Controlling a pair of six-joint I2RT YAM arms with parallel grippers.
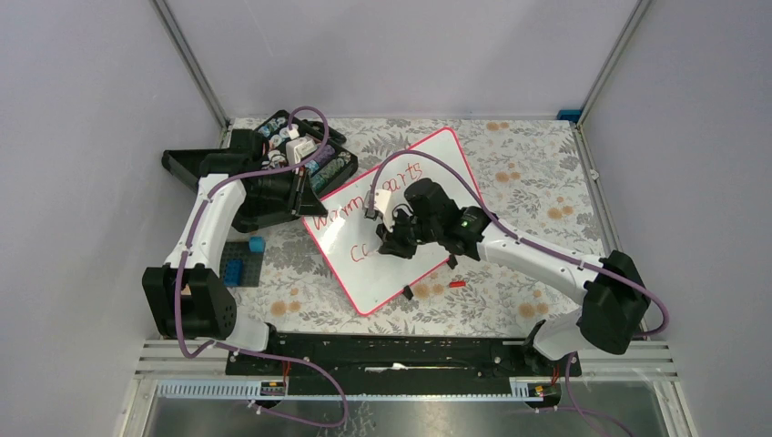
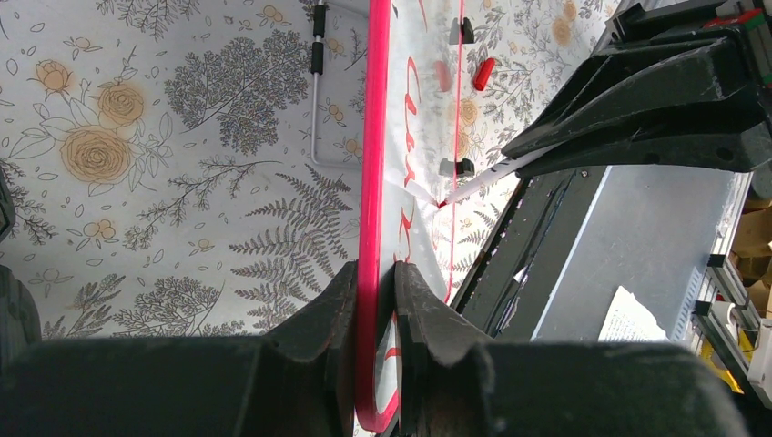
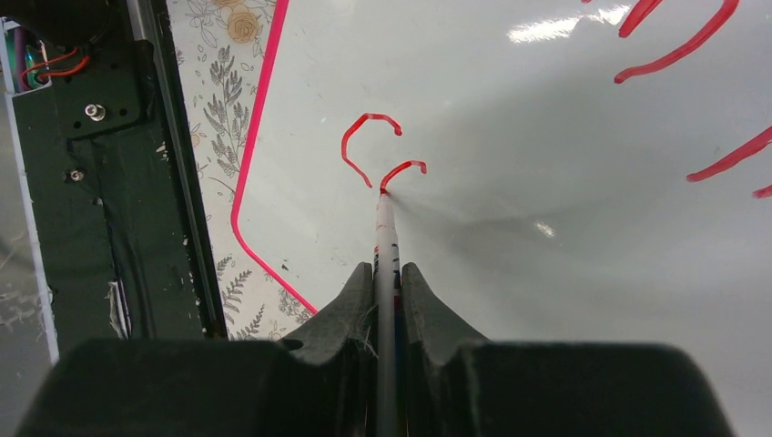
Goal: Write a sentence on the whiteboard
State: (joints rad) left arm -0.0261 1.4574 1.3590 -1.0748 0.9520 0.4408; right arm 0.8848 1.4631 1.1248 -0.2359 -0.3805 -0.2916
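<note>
The whiteboard (image 1: 387,278) lies tilted mid-table, pink-red rim showing. The sentence (image 1: 341,217) reads "Warm hearts" on one line, with "Co" begun below it. My left gripper (image 1: 308,202) is shut on the board's left rim (image 2: 373,137), one finger on each face. My right gripper (image 1: 393,238) is shut on a white marker (image 3: 386,246) whose red tip touches the board (image 3: 546,182) at the fresh strokes (image 3: 364,137). The left wrist view shows the writing (image 2: 411,82) edge-on and the marker (image 2: 482,179).
A black case (image 1: 300,146) of markers stands open at the back left. Blue blocks (image 1: 241,264) sit on a dark plate at the left. A red cap (image 1: 457,284) lies by the board's near edge, also in the left wrist view (image 2: 482,73). Two black clips (image 1: 408,292) sit on the rim.
</note>
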